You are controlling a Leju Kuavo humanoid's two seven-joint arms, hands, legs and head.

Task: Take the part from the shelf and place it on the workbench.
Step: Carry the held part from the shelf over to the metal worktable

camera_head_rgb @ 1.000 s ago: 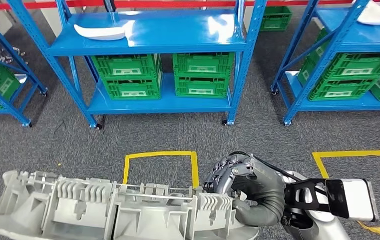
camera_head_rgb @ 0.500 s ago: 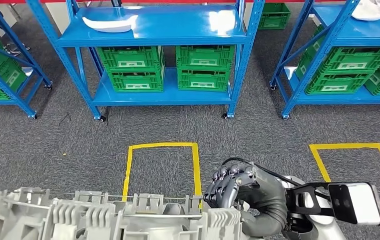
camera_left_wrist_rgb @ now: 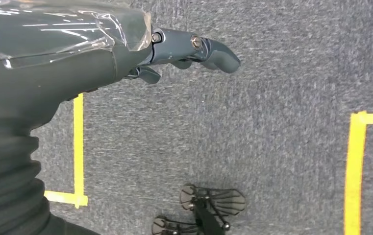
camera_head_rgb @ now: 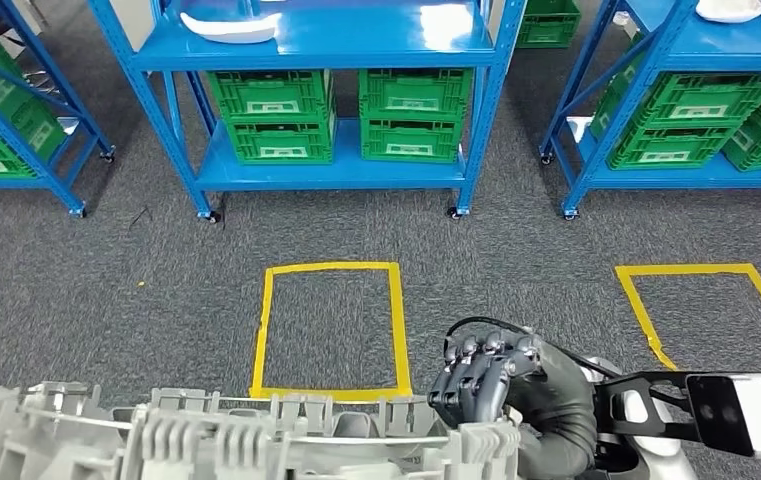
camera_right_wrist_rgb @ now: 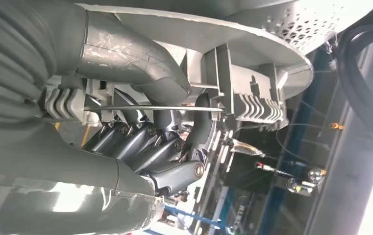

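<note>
Part (camera_head_rgb: 236,445): long grey moulding, carried low at near edge, off shelf (camera_head_rgb: 326,40).
Right hand (camera_head_rgb: 486,380): fingers (camera_right_wrist_rgb: 140,142) clenched on part's right end.
Left hand (camera_left_wrist_rgb: 76,54): fingers part-extended, holding nothing.
Risk: one-end hold on long part; sag, twist, slip to floor (camera_head_rgb: 516,260) during walk.

Part (camera_head_rgb: 246,440): pale grey moulded plastic, matt, ribbed and finned. Right hand (camera_head_rgb: 486,385): dark metal-looking fingers (camera_right_wrist_rgb: 140,142) with bare screw heads, grey ribbed rubbery cover at the wrist. Left hand (camera_left_wrist_rgb: 101,54): same dark grey finish, a glossy clear film over its back. Floor (camera_head_rgb: 516,260): grey carpet, rough short pile, with smooth yellow tape lines (camera_head_rgb: 331,268). Shelving (camera_head_rgb: 336,50): blue painted metal, glossy, glare on the top deck. Crates (camera_head_rgb: 416,115): green plastic, latticed.
</note>
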